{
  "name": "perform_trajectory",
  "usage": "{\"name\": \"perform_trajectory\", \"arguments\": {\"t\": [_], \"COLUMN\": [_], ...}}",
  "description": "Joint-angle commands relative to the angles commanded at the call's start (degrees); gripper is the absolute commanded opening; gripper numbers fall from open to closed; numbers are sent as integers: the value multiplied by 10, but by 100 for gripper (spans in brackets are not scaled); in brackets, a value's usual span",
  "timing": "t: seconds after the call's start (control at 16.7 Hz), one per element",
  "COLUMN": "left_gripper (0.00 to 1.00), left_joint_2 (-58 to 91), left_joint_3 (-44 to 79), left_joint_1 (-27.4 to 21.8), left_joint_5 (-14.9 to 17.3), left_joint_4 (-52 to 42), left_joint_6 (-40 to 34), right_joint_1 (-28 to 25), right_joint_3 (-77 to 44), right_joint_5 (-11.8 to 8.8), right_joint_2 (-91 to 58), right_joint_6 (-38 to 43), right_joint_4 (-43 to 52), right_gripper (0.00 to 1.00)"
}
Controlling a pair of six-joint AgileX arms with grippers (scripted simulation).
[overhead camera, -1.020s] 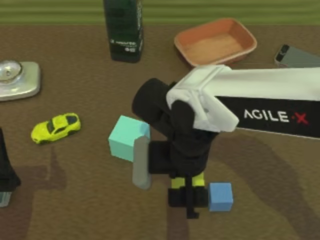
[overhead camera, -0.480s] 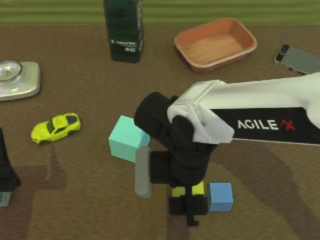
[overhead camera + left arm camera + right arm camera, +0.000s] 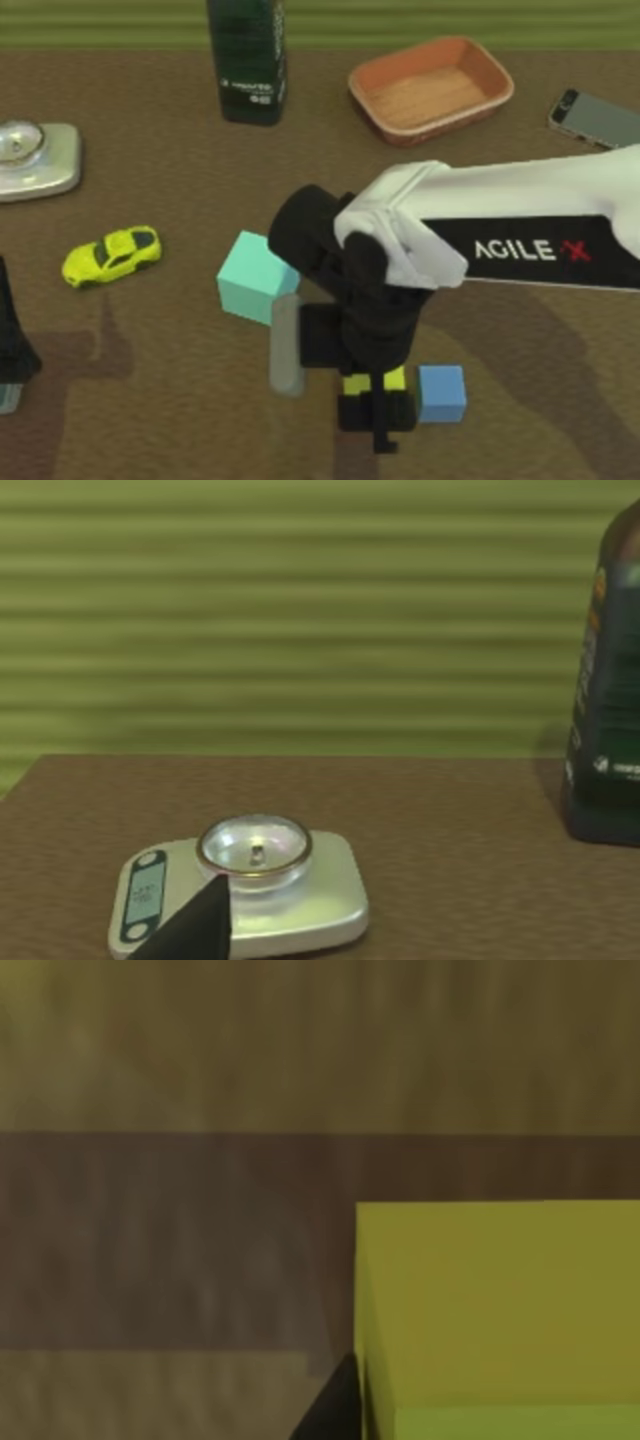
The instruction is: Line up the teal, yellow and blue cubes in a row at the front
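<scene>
Since half a second ago almost nothing has shifted: my right arm hangs in the same spot over the front of the table, and the cubes lie where they lay.

Going left to right in the top view: my left arm (image 3: 14, 350) sits parked at the left edge, only one of its fingers in sight, so I cannot tell their state. Behind it rests the silver scale (image 3: 32, 160), then the yellow-green toy car (image 3: 112, 254). The teal cube (image 3: 256, 277) stands left of centre, partly under my right arm's wrist. My right gripper (image 3: 376, 385) points down at the front, and the yellow cube (image 3: 375, 382) shows between its black fingers; the fingers look narrowed around it, though whether they press it I cannot tell. The blue cube (image 3: 441, 393) sits just beside the gripper's right.

My right wrist view shows what the top view hides: the yellow cube's broad face (image 3: 500, 1310) filling one corner, with wooden table (image 3: 180, 1210) beyond it. My left wrist view shows only the scale (image 3: 245, 885), dark bottle (image 3: 608, 690) and one black fingertip.
</scene>
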State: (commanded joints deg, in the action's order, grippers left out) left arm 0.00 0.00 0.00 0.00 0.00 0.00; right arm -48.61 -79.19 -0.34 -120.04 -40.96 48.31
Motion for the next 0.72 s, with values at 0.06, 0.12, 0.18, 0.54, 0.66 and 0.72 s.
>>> {"name": "perform_trajectory", "arguments": {"t": [0.06, 0.12, 0.18, 0.54, 0.66, 0.72], "left_gripper": [100, 100, 100, 100, 100, 100], "left_joint_2": [0, 0, 0, 0, 0, 0], "left_joint_3": [0, 0, 0, 0, 0, 0], "left_joint_1": [0, 0, 0, 0, 0, 0], "left_joint_5": [0, 0, 0, 0, 0, 0], "left_joint_4": [0, 0, 0, 0, 0, 0], "left_joint_6": [0, 0, 0, 0, 0, 0], "right_joint_1": [0, 0, 0, 0, 0, 1], "right_joint_3": [0, 0, 0, 0, 0, 0], "right_joint_5": [0, 0, 0, 0, 0, 0], "right_joint_2": [0, 0, 0, 0, 0, 0], "right_joint_6": [0, 0, 0, 0, 0, 0], "right_joint_4": [0, 0, 0, 0, 0, 0], "right_gripper": [83, 90, 98, 100, 100, 100]}}
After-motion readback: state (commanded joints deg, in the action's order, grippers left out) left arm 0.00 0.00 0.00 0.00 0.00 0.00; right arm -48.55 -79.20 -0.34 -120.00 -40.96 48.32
